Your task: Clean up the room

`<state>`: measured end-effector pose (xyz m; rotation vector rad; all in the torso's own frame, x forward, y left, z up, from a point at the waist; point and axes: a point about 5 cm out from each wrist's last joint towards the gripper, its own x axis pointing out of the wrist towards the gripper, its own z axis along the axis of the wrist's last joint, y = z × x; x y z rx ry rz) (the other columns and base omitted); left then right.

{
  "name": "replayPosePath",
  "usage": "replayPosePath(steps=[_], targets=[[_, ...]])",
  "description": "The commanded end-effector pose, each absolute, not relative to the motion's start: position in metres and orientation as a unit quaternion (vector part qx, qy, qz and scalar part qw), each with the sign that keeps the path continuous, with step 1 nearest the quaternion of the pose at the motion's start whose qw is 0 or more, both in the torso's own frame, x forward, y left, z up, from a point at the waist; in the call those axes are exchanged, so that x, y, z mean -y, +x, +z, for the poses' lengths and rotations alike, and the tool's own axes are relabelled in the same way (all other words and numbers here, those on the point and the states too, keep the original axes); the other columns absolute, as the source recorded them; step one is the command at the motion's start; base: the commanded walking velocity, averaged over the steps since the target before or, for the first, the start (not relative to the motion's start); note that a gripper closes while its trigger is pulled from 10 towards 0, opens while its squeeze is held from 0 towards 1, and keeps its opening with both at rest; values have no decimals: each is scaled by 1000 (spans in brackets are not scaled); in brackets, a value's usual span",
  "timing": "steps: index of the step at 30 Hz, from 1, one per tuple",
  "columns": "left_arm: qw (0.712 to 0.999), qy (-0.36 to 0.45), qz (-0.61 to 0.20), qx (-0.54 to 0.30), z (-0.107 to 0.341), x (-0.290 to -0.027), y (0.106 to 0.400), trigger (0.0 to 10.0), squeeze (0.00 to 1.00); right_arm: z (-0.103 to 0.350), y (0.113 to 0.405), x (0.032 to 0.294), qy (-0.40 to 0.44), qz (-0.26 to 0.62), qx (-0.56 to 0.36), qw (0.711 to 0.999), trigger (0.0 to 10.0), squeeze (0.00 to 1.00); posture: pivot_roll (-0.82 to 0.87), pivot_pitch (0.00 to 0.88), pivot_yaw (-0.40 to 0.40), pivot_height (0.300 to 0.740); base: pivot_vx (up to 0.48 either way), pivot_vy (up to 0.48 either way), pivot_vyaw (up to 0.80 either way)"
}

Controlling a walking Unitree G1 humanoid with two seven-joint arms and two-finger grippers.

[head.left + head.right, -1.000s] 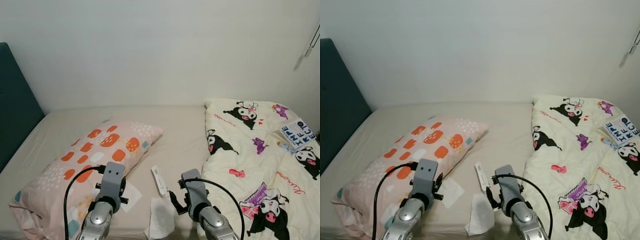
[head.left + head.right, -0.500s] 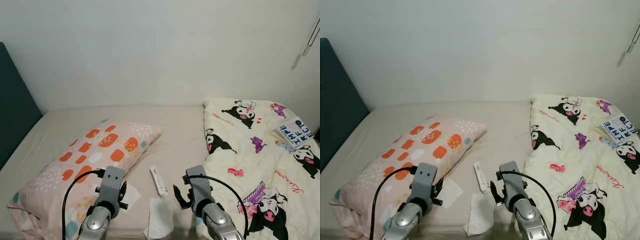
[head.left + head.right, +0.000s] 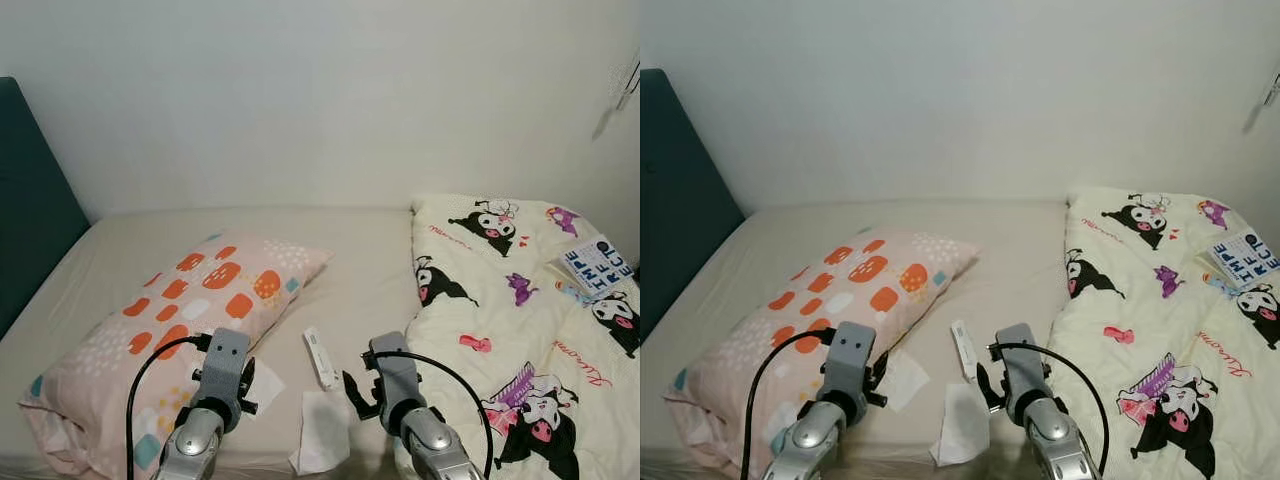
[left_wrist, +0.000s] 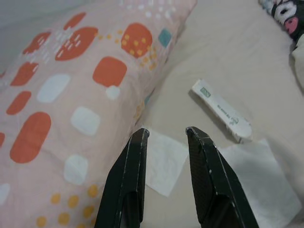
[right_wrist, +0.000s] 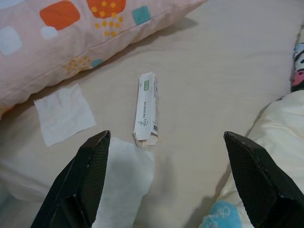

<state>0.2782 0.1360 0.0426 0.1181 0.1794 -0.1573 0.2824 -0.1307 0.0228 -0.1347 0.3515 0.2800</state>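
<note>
Beige bed (image 3: 360, 250) by a white wall, small white box (image 5: 147, 108) lying just behind two white tissues (image 5: 64, 113) and beside the spotted pillow (image 3: 190, 300), left end effector (image 4: 166, 137) slightly open over one tissue, right end effector (image 5: 166, 161) wide open above the box, cartoon blanket (image 3: 520, 300) on the right.

A plain pale wall (image 3: 320, 100) is running behind the bed (image 3: 370, 260), evenly lit and bare. The bed is lying under a beige fitted sheet (image 3: 1020, 250), lightly creased. A dark teal padded headboard (image 3: 30, 200) is standing at the left end. At the upper right, a thin cord (image 3: 628, 85) is hanging and casting a soft shadow on the wall.
</note>
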Motion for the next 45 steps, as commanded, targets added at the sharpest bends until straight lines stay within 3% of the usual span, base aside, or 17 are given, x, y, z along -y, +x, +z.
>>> replayPosePath(steps=[1, 7, 18, 38, 45], targets=[[991, 55, -82, -92, 43, -134, 279, 10000, 0, 24, 281, 130, -56, 133, -168, 975, 10000, 0, -23, 53, 2, 671, 0, 0, 0], [989, 66, -95, -90, 44, -132, 279, 10000, 0, 23, 279, 131, -55, 131, -168, 975, 10000, 0, -23, 51, 8, 671, 0, 0, 0], [988, 70, -100, -91, 45, -133, 278, 10000, 0, 22, 278, 129, -50, 132, -169, 975, 10000, 0, -19, 55, 12, 621, 0, 0, 0], [987, 79, -109, -93, 46, -132, 277, 10000, 0, 23, 278, 127, -44, 135, -171, 975, 10000, 0, -9, 71, 8, 621, 0, 0, 0], [986, 83, -109, -94, 47, -135, 275, 10000, 0, 24, 279, 122, -40, 146, -170, 974, 10000, 0, -1, 87, 9, 591, 0, 0, 0]])
